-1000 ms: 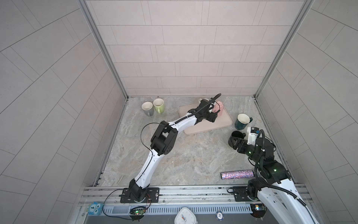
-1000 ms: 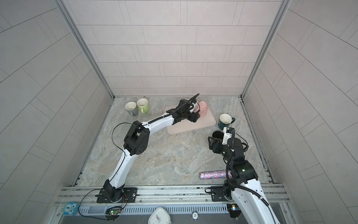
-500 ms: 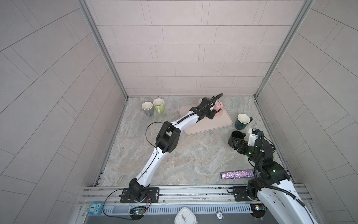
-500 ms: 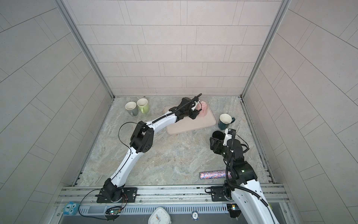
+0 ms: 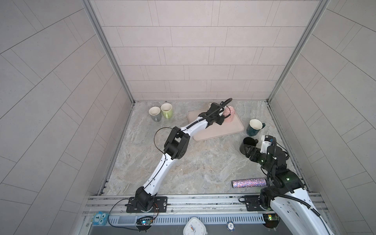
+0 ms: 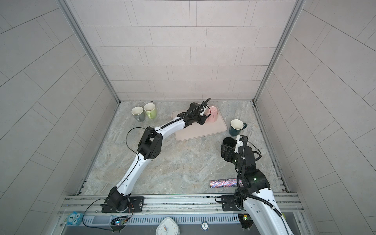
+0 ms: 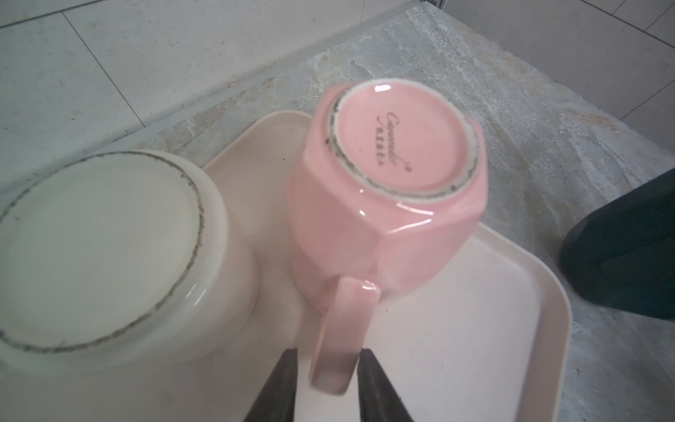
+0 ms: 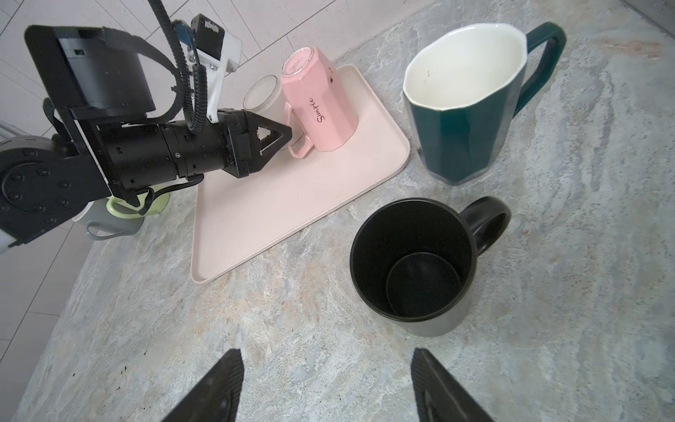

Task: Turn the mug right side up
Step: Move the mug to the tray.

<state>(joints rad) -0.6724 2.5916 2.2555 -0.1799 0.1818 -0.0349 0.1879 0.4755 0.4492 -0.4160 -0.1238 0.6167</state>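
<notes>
Left tool (image 7: pixel 327 352) bracketed the handle (image 7: pixel 345 318) of the pink mug (image 7: pixel 394 153), jaws nearly on it; a firm pinch could not be confirmed. That mug stood inverted on the tray's (image 7: pixel 493 329) back corner, beside a white cup (image 7: pixel 98 255). Squeezing fully, then lifting clear before rolling, seemed wise.

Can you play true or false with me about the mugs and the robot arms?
The pink mug is upside down on the tray. True.
The black mug is upside down. False: the black mug opens upward.
The left gripper has a finger each side of the pink mug's handle. True.
The right gripper holds the black mug. False: the right gripper is open, empty.
The glittery tube stands upright. False: the tube lies on its side.
</notes>
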